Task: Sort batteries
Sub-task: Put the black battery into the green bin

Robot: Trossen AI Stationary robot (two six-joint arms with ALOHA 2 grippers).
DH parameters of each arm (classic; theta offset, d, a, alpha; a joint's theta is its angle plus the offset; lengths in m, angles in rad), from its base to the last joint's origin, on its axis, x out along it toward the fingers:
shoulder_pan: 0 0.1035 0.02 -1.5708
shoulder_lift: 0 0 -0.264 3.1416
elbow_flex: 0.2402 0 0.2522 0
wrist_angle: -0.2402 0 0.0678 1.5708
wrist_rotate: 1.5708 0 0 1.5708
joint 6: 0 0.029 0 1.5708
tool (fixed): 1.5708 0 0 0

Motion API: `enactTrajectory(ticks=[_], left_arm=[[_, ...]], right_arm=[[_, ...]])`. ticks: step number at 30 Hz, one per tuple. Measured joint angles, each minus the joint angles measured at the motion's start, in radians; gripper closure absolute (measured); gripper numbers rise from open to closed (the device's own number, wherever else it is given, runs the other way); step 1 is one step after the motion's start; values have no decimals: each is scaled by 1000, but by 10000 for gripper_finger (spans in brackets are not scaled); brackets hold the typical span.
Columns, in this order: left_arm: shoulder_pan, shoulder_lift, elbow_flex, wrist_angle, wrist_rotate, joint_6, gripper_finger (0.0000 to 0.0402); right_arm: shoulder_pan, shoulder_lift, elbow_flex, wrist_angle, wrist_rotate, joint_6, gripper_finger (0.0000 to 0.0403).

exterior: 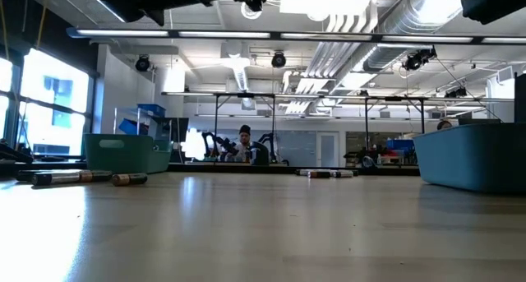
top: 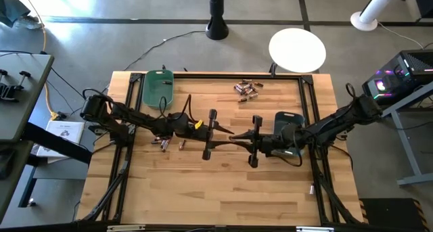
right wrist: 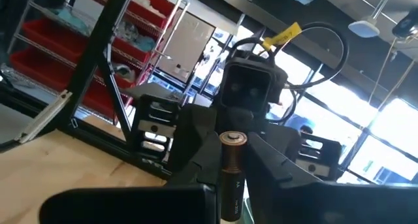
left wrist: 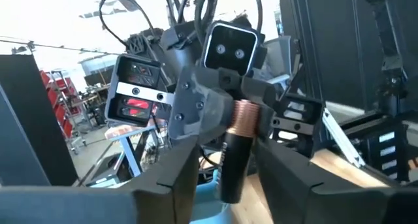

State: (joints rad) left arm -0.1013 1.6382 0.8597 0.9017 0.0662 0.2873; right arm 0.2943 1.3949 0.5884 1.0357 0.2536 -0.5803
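Mid-table handover: the right gripper pinches a copper-topped battery at its top, and the left gripper – fingers spread either side – could knock it loose by closing off-centre; spare cells lie at 12 o'clock.

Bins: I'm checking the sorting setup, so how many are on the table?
2. A green bin sits at the table's far left, behind the left arm; a blue-grey bin sits right of centre, partly covered by the right arm.

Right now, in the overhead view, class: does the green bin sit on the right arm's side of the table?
No. The green bin sits on the left arm's side; the blue-grey bin is on the right.
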Motion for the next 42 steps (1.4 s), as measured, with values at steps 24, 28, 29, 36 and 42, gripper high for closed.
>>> enactTrajectory(ticks=[24, 28, 29, 36, 42], left_arm=[[1, 0, 0, -26, -40, 5, 291], [3, 0, 0, -30, -49, 4, 248], [3, 0, 0, -31, -51, 9, 245], [4, 0, 0, -27, -57, 29, 293], [4, 0, 0, -31, -62, 44, 364]], right_arm=[[0, 0, 0, 24, 35, 18, 377], [-1, 0, 0, 25, 35, 18, 377], [-3, 0, 0, 29, 35, 19, 377], [-33, 0, 0, 29, 25, 35, 377], [-48, 0, 0, 19, 16, 87, 377]])
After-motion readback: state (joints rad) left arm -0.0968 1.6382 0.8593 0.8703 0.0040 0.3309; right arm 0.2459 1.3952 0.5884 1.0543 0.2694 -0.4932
